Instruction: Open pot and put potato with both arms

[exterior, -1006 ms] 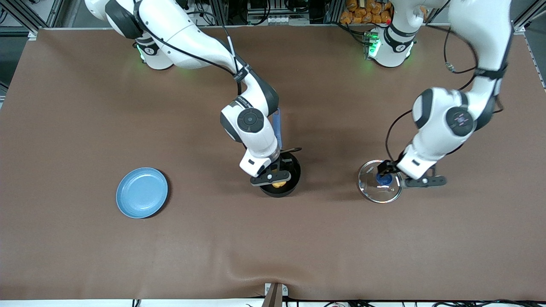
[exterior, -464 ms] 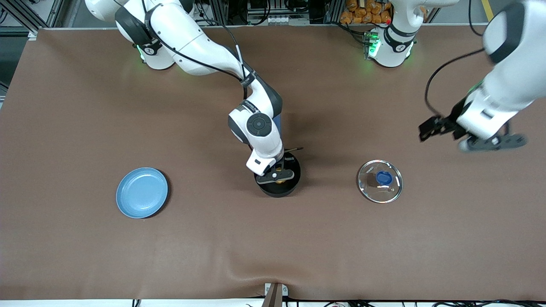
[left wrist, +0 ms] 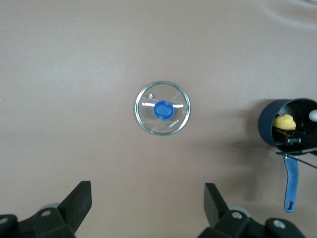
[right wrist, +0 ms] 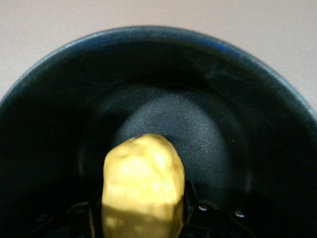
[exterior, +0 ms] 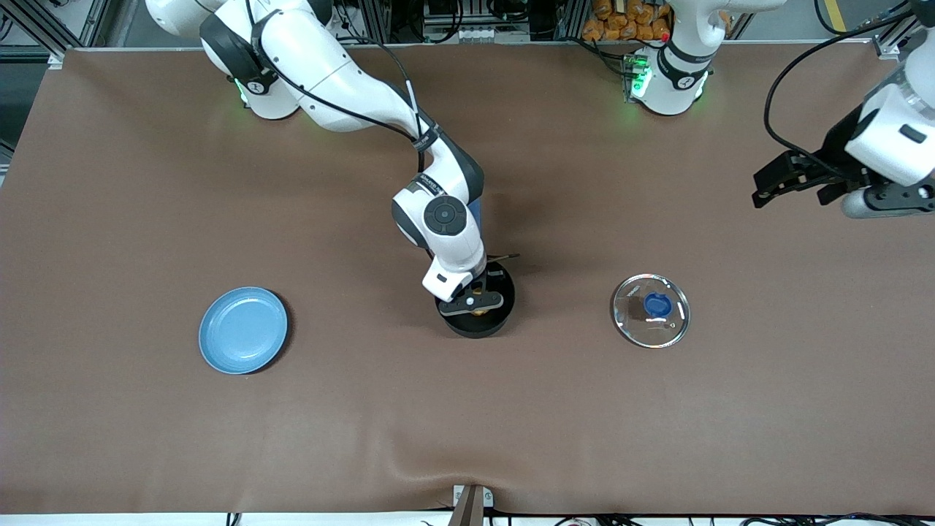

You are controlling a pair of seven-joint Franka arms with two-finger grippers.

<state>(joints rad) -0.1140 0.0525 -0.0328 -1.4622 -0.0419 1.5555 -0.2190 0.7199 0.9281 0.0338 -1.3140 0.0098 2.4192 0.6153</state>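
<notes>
The black pot point(exterior: 497, 315) stands mid-table without its lid; the right arm hides most of its blue handle point(exterior: 477, 213). My right gripper point(exterior: 473, 298) is down inside the pot, opening around the yellow potato point(right wrist: 143, 178), just above the pot's floor point(right wrist: 198, 129). The left wrist view shows the pot point(left wrist: 270, 126), the potato point(left wrist: 285, 121) and the handle point(left wrist: 292, 183). My left gripper point(exterior: 792, 191) is open and empty, high over the table near the left arm's end, and it also shows in the left wrist view point(left wrist: 147, 203).
The glass lid with a blue knob point(exterior: 651, 310) lies flat on the table beside the pot, toward the left arm's end, and it also shows in the left wrist view point(left wrist: 162, 108). A blue plate point(exterior: 243, 340) lies toward the right arm's end.
My left gripper let go of the lid's knob, rose and swung away toward the left arm's end. My right gripper sank a little deeper into the pot with the potato.
</notes>
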